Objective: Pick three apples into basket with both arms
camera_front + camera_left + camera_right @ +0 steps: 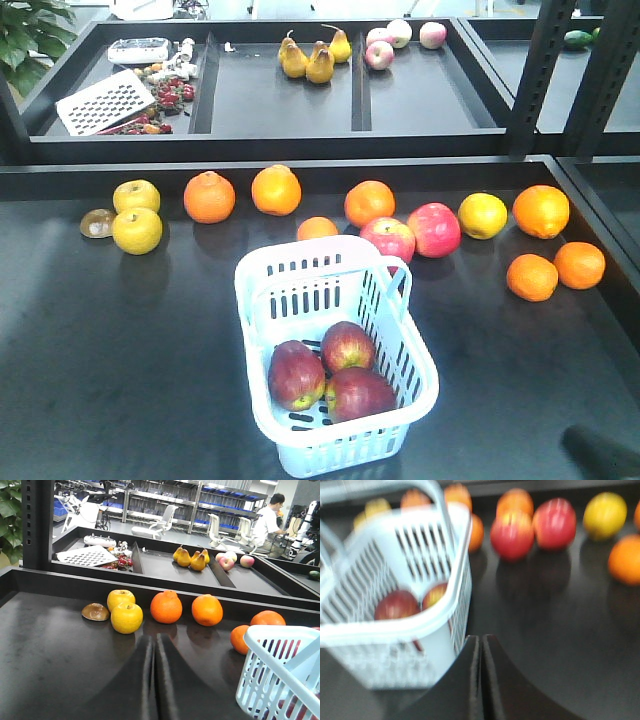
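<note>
Three dark red apples (296, 374) (348, 346) (358, 393) lie together in the near end of the pale blue-white basket (300, 251), which stands mid-table. In the right wrist view two of the apples (396, 605) (436, 594) show through the blurred basket (395, 630). My right gripper (481, 638) is shut and empty, just right of the basket's near corner. A dark part of the right arm (603, 452) shows at the bottom right. My left gripper (154, 637) is shut and empty over bare table, left of the basket (280, 675).
Behind the basket runs a row of fruit: yellow apples (137, 230), oranges (209, 197) (276, 190), pink-red apples (434, 229) and more oranges (532, 277) at right. A raised black ledge (300, 165) separates the back trays with pears (320, 62) and a grater (105, 101).
</note>
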Robot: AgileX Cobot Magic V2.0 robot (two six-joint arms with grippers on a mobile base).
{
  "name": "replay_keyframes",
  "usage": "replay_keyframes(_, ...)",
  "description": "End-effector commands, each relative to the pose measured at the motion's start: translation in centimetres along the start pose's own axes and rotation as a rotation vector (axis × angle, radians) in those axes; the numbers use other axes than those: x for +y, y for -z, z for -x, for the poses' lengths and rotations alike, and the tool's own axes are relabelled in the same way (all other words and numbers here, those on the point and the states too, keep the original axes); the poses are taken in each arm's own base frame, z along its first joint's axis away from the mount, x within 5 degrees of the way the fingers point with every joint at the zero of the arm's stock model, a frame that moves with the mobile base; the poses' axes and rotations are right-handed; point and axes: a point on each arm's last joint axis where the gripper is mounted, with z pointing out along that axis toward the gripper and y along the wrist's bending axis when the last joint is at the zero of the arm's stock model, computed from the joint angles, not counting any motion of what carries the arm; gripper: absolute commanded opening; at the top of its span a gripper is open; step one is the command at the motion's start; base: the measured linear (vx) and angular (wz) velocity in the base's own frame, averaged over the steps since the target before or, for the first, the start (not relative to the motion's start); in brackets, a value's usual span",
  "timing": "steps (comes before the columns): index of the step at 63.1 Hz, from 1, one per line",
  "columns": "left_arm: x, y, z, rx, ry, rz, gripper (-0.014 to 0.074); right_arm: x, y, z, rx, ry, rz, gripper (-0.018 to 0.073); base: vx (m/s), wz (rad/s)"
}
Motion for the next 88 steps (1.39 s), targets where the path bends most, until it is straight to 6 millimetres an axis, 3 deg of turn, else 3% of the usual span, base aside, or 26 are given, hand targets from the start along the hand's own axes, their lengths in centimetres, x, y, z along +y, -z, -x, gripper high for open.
replay_keyframes(1, -0.2, 0.1, 0.3, -0.068, 0.008, -0.025, -0.0006, -0.6, 0.7, 0.5, -0.124, 0.028, -0.071, -0.0007, 0.0, 0.0)
replay_keyframes(9, -0.2, 0.1, 0.3, -0.068, 0.008, -0.025, -0.0006, -1.3, 1.8, 0.9, -0.224, 0.045, -0.179, -0.0007, 0.0, 0.0)
replay_keyframes(20, -0.2, 0.1, 0.3, -0.068, 0.008, -0.025, -0.0006, -1.5, 2.9, 0.0, -0.237, 0.0, -0.232, -0.0007, 0.0, 0.0)
replay_keyframes(88, -0.2, 0.1, 0.3, -0.068, 0.008, -0.025, -0.0006, -1.5, 3.0, 0.7, -0.305, 0.012, -0.247, -0.0007, 0.0, 0.0)
